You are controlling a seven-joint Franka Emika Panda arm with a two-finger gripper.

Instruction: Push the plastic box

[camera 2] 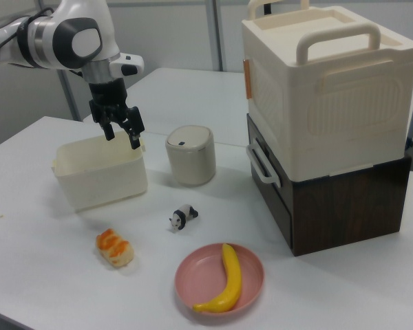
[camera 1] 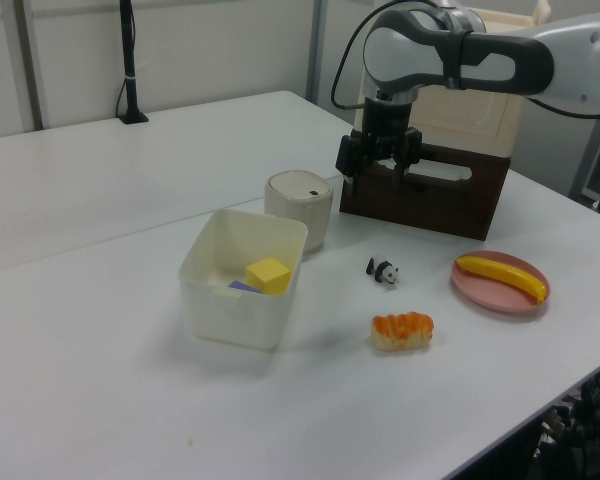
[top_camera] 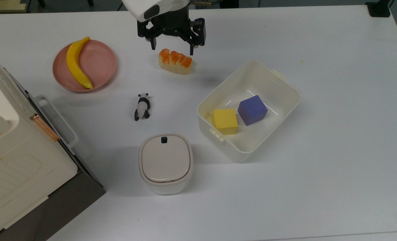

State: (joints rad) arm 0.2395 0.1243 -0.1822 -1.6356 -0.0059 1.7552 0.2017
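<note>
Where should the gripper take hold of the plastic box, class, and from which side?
Grip the plastic box by one of its thin upright walls, coming straight down from above with one finger inside and one outside. The box is open-topped and probably wider than the open gripper, so the rim is the likely hold. Choose a long wall away from the yellow cube and purple cube.

A broad white matte table point(top_camera: 335, 187) fills the scene. In the left view a second white table point(camera 1: 100, 190) adjoins it at the far left, where a slim black upright pole point(camera 1: 130, 60) stands on a black foot. Behind run pale grey wall panels point(camera 1: 220, 45) split by metal uprights.
</note>
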